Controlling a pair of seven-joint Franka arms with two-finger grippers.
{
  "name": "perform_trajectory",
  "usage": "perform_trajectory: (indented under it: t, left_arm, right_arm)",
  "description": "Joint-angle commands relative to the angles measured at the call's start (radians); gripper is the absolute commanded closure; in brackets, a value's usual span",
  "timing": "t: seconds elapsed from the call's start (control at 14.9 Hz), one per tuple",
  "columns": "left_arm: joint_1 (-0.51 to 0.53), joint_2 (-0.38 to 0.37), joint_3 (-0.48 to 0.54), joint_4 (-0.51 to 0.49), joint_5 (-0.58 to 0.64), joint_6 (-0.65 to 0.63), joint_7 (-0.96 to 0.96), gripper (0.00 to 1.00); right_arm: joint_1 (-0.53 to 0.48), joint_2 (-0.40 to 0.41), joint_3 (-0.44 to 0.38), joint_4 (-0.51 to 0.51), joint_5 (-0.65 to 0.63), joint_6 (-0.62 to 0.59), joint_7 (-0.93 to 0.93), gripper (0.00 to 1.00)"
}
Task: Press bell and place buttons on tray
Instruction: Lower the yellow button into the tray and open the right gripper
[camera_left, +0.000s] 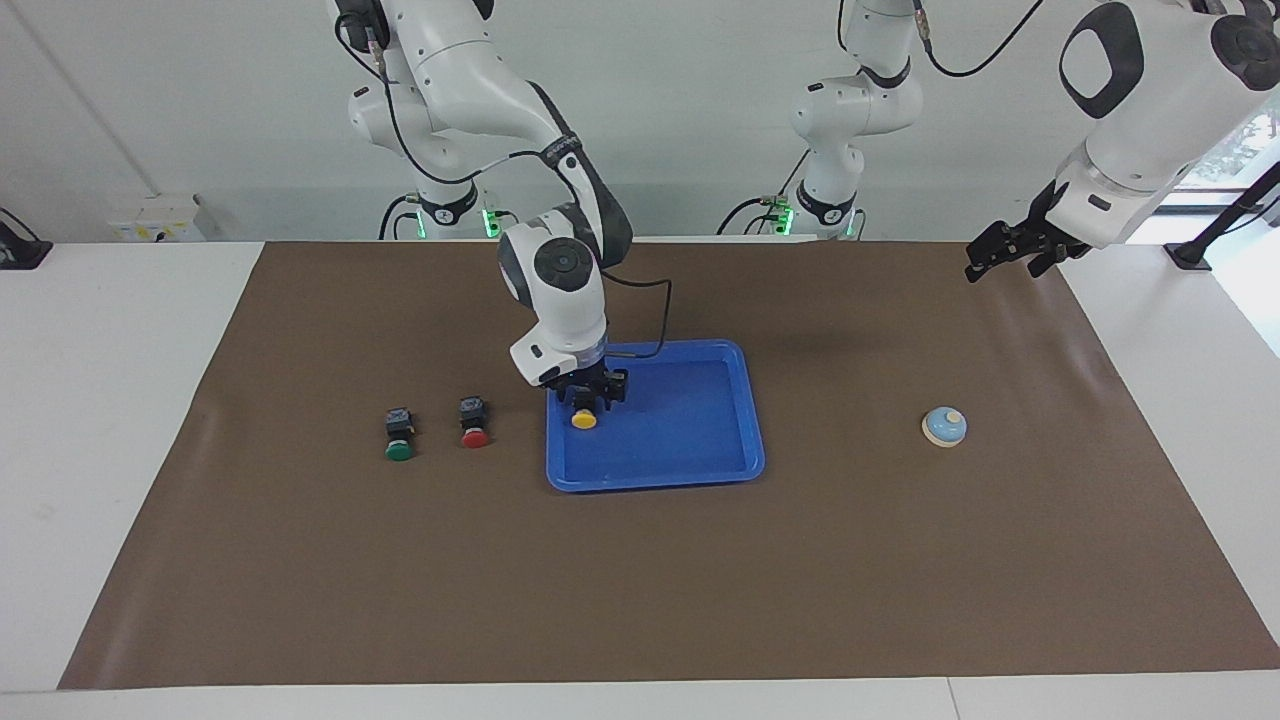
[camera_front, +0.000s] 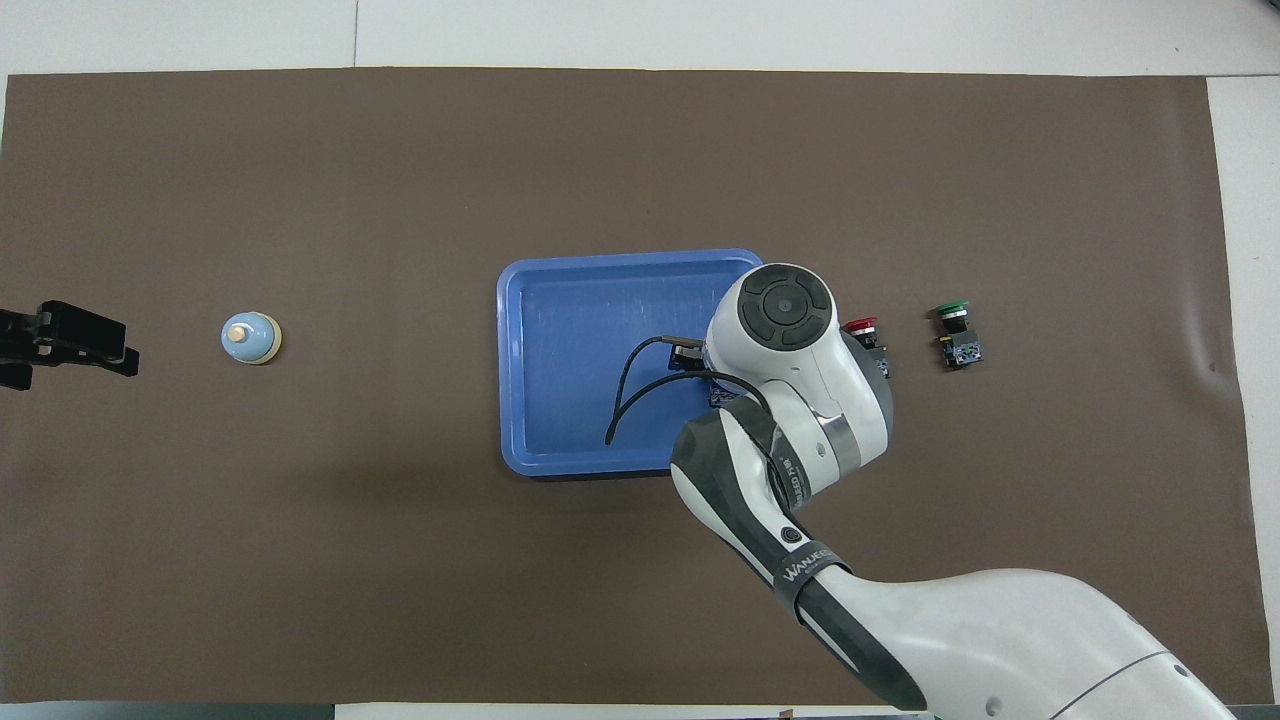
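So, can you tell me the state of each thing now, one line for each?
yellow button: lying in the tray, under the right gripper.
red button: on the mat, beside the tray.
green button: on the mat.
tray: holds one button.
bell: untouched.
right gripper: open.
left gripper: open, waiting.

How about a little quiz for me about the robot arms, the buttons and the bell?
1. Which arm reaches down to the yellow button over the tray?
2. Which button on the brown mat lies closest to the tray? A: green button. B: red button.
3. True or false: the bell sits in the tray.

Key
1. The right arm: the right pincer is at that button.
2. B.
3. False: the bell sits on the mat, toward the left arm's end of the table.
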Motion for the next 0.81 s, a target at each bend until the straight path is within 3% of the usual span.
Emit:
perform_trajectory:
  t: [0.0,0.34,0.74]
  left_arm:
    - [-0.007,-0.022,0.005,-0.019,0.002,0.009,0.0,0.0]
    - [-0.005,-0.022,0.005,-0.019,0.002,0.009,0.0,0.0]
    - [-0.007,-0.022,0.005,-0.019,0.002,0.009,0.0,0.0]
  right_arm:
    - [-0.044,-0.016,-0.001,0.096,0.009,-0.121,-0.047,0.0]
    - [-0.253,-0.06,-0.004,0.104,-0.003,-0.155,-0.421,0.0]
    - [-0.41,-0.093,-0.005,-0.011,-0.005,-0.083,-0.733,0.0]
